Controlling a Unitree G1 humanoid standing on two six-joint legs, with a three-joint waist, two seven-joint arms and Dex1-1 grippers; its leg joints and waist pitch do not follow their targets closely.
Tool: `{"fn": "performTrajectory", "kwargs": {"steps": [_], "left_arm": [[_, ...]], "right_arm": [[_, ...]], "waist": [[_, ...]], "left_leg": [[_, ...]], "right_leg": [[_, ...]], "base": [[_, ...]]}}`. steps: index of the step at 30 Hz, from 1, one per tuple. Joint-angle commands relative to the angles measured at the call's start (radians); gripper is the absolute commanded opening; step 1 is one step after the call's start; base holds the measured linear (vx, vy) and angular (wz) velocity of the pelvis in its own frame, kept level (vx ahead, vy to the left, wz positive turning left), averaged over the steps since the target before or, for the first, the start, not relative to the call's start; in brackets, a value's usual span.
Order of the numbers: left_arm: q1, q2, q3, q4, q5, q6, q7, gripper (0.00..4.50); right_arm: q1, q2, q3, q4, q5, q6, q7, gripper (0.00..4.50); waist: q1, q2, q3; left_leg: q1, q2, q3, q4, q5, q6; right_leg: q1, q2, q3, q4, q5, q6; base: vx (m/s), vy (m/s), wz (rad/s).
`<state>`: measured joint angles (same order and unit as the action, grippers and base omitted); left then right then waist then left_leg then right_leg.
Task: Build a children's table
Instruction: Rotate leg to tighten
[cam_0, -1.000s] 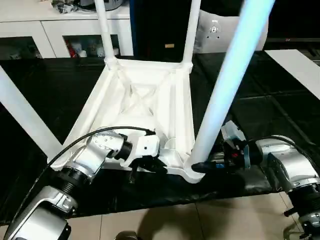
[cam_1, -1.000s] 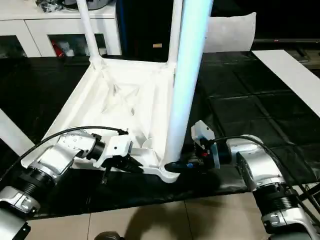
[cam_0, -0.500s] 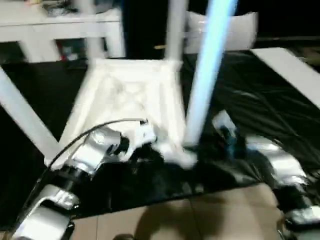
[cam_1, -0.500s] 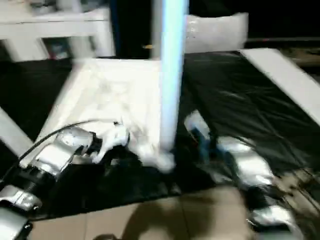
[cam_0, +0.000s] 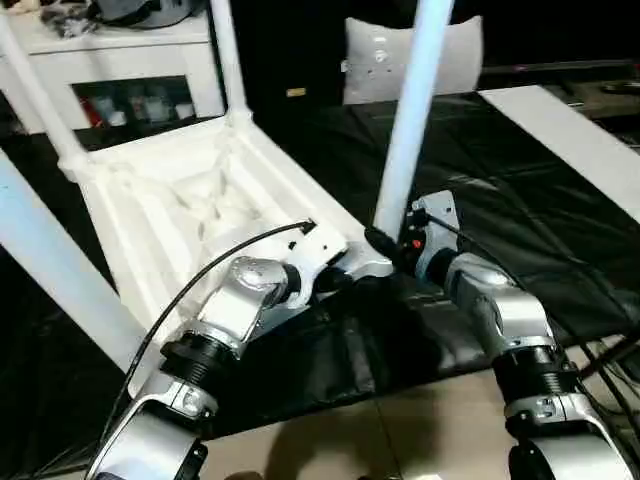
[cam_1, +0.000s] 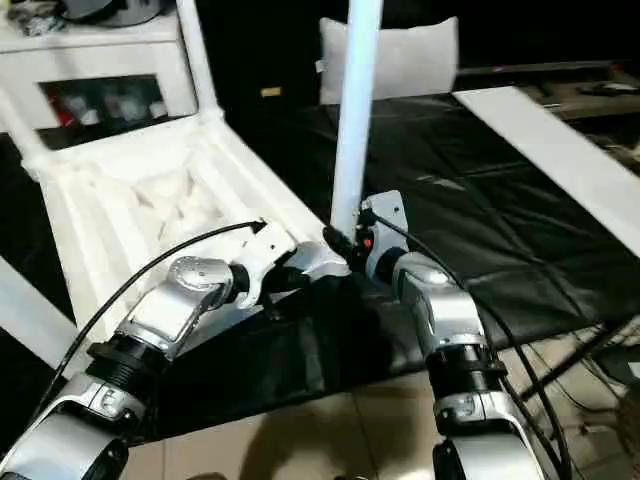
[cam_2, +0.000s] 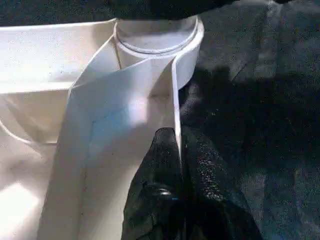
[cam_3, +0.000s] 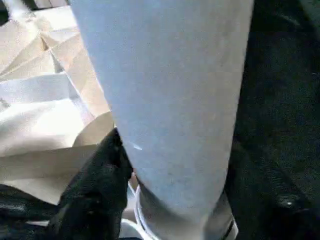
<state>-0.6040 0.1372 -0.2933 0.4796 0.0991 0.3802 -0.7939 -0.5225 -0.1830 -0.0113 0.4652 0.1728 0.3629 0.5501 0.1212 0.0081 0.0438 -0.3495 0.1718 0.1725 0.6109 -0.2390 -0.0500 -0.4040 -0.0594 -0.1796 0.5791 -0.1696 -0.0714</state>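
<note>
Partly cropped, the near leg (cam_0: 405, 140) runs off-frame — right gripper (cam_0: 385, 246) clamps its base; left gripper (cam_2: 176, 165), forearm extended, pinches the table top (cam_0: 190, 215) rim.

One upturned white table top (cam_0: 190, 210) lies on one black worktop (cam_0: 560, 210). Four white tube legs (cam_0: 405, 120) rise from it. Two silver robot arms (cam_0: 500, 320) reach in.

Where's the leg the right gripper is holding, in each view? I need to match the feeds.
Left eye: leg rises right of centre.
Right eye: leg stands at centre.
Left wrist: corner socket at its foot; the leg itself isn't identifiable.
Right wrist: leg looms close.
Shared landmark: that corner socket.
</note>
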Motion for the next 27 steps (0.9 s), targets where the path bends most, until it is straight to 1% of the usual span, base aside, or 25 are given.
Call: {"fn": "performTrajectory", "kwargs": {"steps": [1, 2, 3, 4, 5, 6, 8, 9, 11, 12, 13, 14, 15, 16, 18, 19, 20, 22, 23, 24, 26, 27], "left_arm": [[0.002, 0.011, -0.030, -0.028, -0.019, -0.052, -0.058, 0.00], [0.002, 0.013, -0.031, -0.027, -0.019, -0.057, -0.061, 0.00], [0.005, 0.036, -0.041, -0.021, -0.016, -0.094, -0.090, 0.00], [0.006, 0.044, -0.044, -0.018, -0.015, -0.108, -0.101, 0.00], [0.007, 0.052, -0.045, -0.015, -0.015, -0.108, -0.111, 0.00], [0.007, 0.068, -0.050, -0.008, -0.015, -0.126, -0.140, 0.00], [0.008, 0.079, -0.054, -0.005, -0.017, -0.132, -0.163, 0.00], [0.009, 0.098, -0.065, 0.000, -0.017, -0.157, -0.199, 0.00], [0.013, 0.137, -0.081, 0.002, -0.025, -0.195, -0.276, 0.00], [0.013, 0.137, -0.081, 0.002, -0.025, -0.195, -0.276, 0.00], [0.012, 0.152, -0.087, 0.004, -0.031, -0.212, -0.306, 0.00], [0.012, 0.180, -0.100, 0.010, -0.035, -0.236, -0.358, 0.00], [0.012, 0.189, -0.105, 0.011, -0.037, -0.251, -0.381, 0.00], [0.013, 0.199, -0.109, 0.012, -0.039, -0.267, -0.404, 0.00], [0.014, 0.225, -0.121, 0.018, -0.037, -0.302, -0.453, 0.00], [0.015, 0.233, -0.126, 0.018, -0.037, -0.317, -0.471, 0.00], [0.015, 0.233, -0.126, 0.018, -0.037, -0.317, -0.471, 0.00], [0.018, 0.249, -0.135, 0.007, -0.045, -0.338, -0.514, 0.00], [0.020, 0.258, -0.141, -0.001, -0.055, -0.348, -0.542, 0.00], [0.021, 0.262, -0.144, -0.009, -0.064, -0.358, -0.563, 0.00], [0.025, 0.265, -0.149, -0.020, -0.071, -0.359, -0.581, 0.00], [0.028, 0.268, -0.153, -0.029, -0.076, -0.363, -0.597, 0.00]], "right_arm": [[0.021, -0.017, 0.030, -0.026, 0.013, -0.011, 0.079, 3.06], [0.023, -0.023, 0.032, -0.028, 0.013, -0.014, 0.088, 3.14], [0.037, -0.071, 0.044, -0.041, 0.015, -0.041, 0.163, 3.23], [0.041, -0.087, 0.046, -0.043, 0.016, -0.055, 0.188, 3.36], [0.047, -0.107, 0.045, -0.049, 0.024, -0.056, 0.222, 3.48], [0.060, -0.146, 0.052, -0.068, 0.039, -0.065, 0.301, 3.57], [0.068, -0.170, 0.058, -0.083, 0.050, -0.060, 0.347, 3.74], [0.074, -0.202, 0.061, -0.093, 0.058, -0.055, 0.397, 3.83], [0.072, -0.256, 0.059, -0.092, 0.058, -0.063, 0.454, 4.00], [0.072, -0.256, 0.059, -0.092, 0.058, -0.063, 0.454, 4.09], [0.075, -0.278, 0.066, -0.098, 0.061, -0.071, 0.491, 4.09], [0.089, -0.322, 0.088, -0.120, 0.067, -0.097, 0.575, 4.09], [0.095, -0.336, 0.095, -0.128, 0.072, -0.104, 0.608, 4.09], [0.101, -0.350, 0.102, -0.136, 0.078, -0.110, 0.642, 4.09], [0.111, -0.381, 0.119, -0.147, 0.080, -0.136, 0.718, 4.09], [0.112, -0.388, 0.122, -0.150, 0.084, -0.136, 0.738, 4.09], [0.112, -0.388, 0.122, -0.150, 0.084, -0.136, 0.738, 3.94], [0.109, -0.393, 0.130, -0.148, 0.091, -0.143, 0.770, 3.94], [0.107, -0.394, 0.136, -0.145, 0.096, -0.151, 0.791, 3.81], [0.104, -0.392, 0.145, -0.138, 0.089, -0.173, 0.797, 3.66], [0.103, -0.388, 0.151, -0.132, 0.085, -0.183, 0.802, 3.59], [0.102, -0.383, 0.156, -0.127, 0.085, -0.189, 0.811, 3.47]], "waist": [[0.010, -0.005, -0.082], [0.013, -0.004, -0.081], [0.015, -0.004, -0.080], [0.019, -0.006, -0.077], [0.024, -0.005, -0.077], [0.030, -0.001, -0.075], [0.035, -0.003, -0.073], [0.035, -0.004, -0.074], [0.041, -0.004, -0.075], [0.043, -0.004, -0.075], [0.047, -0.004, -0.075], [0.049, -0.006, -0.075], [0.052, -0.005, -0.074], [0.056, -0.005, -0.075], [0.058, -0.007, -0.076], [0.059, -0.006, -0.075], [0.060, -0.006, -0.075], [0.065, -0.007, -0.075], [0.066, -0.007, -0.075], [0.073, -0.006, -0.076], [0.077, -0.005, -0.077], [0.077, -0.006, -0.077]], "left_leg": [[-0.006, 0.077, -0.035, -0.049, 0.123, 0.144], [-0.007, 0.076, -0.032, -0.051, 0.104, 0.146], [-0.006, 0.074, -0.031, -0.051, 0.095, 0.146], [-0.004, 0.075, -0.029, -0.053, 0.071, 0.142], [-0.003, 0.075, -0.030, -0.054, 0.067, 0.138], [-0.001, 0.075, -0.029, -0.055, 0.043, 0.129], [0.000, 0.078, -0.030, -0.056, 0.030, 0.122], [0.000, 0.079, -0.030, -0.056, 0.031, 0.119], [0.000, 0.076, -0.030, -0.055, 0.026, 0.117], [0.001, 0.076, -0.029, -0.055, 0.026, 0.116], [0.001, 0.075, -0.028, -0.054, 0.029, 0.115], [0.000, 0.075, -0.027, -0.054, 0.030, 0.115], [0.000, 0.073, -0.027, -0.053, 0.023, 0.119], [-0.001, 0.075, -0.027, -0.053, 0.022, 0.122], [-0.001, 0.078, -0.029, -0.053, 0.024, 0.127], [-0.002, 0.077, -0.028, -0.052, 0.023, 0.126], [-0.001, 0.077, -0.028, -0.053, 0.021, 0.123], [0.001, 0.077, -0.028, -0.054, 0.018, 0.120], [0.000, 0.077, -0.027, -0.054, 0.019, 0.119], [0.001, 0.079, -0.026, -0.053, 0.024, 0.117], [0.003, 0.083, -0.028, -0.053, 0.032, 0.115], [0.002, 0.085, -0.029, -0.054, 0.034, 0.115]], "right_leg": [[0.078, -0.128, 0.089, -0.048, -0.090, -0.042], [0.080, -0.130, 0.090, -0.051, -0.107, -0.045], [0.079, -0.129, 0.088, -0.055, -0.125, -0.043], [0.079, -0.127, 0.089, -0.062, -0.168, -0.028], [0.079, -0.127, 0.088, -0.063, -0.185, -0.021], [0.078, -0.125, 0.086, -0.070, -0.229, -0.006], [0.078, -0.124, 0.086, -0.073, -0.251, 0.006], [0.077, -0.124, 0.086, -0.073, -0.253, 0.008], [0.077, -0.124, 0.086, -0.074, -0.264, 0.018], [0.076, -0.123, 0.086, -0.075, -0.265, 0.018], [0.075, -0.122, 0.086, -0.073, -0.262, 0.017], [0.075, -0.122, 0.086, -0.072, -0.258, 0.016], [0.075, -0.120, 0.083, -0.074, -0.267, 0.019], [0.076, -0.121, 0.085, -0.072, -0.266, 0.028], [0.073, -0.120, 0.082, -0.070, -0.260, 0.025], [0.073, -0.120, 0.083, -0.072, -0.263, 0.025], [0.073, -0.120, 0.083, -0.073, -0.270, 0.024], [0.072, -0.121, 0.082, -0.074, -0.287, 0.024], [0.072, -0.121, 0.082, -0.073, -0.289, 0.023], [0.071, -0.122, 0.084, -0.072, -0.283, 0.018], [0.070, -0.123, 0.086, -0.069, -0.266, 0.008], [0.070, -0.123, 0.086, -0.067, -0.261, 0.005]], "base": [[0.000, 0.000, 0.00], [0.000, 0.000, 0.00], [0.000, 0.000, 0.00], [0.000, 0.000, 0.00], [0.000, 0.000, 0.00], [0.000, 0.000, 0.00], [0.000, 0.000, 0.00], [0.000, 0.000, 0.00], [0.000, 0.000, 0.00], [0.000, 0.000, 0.00], [0.000, 0.000, 0.00], [0.000, 0.000, 0.00], [0.000, 0.000, 0.00], [0.000, 0.000, 0.00], [0.000, 0.000, 0.00], [0.000, 0.000, 0.00], [0.000, 0.000, 0.00], [0.000, 0.000, 0.00], [0.000, 0.000, 0.00], [0.000, 0.000, 0.00], [0.000, 0.000, 0.00], [0.000, 0.000, 0.00]]}}
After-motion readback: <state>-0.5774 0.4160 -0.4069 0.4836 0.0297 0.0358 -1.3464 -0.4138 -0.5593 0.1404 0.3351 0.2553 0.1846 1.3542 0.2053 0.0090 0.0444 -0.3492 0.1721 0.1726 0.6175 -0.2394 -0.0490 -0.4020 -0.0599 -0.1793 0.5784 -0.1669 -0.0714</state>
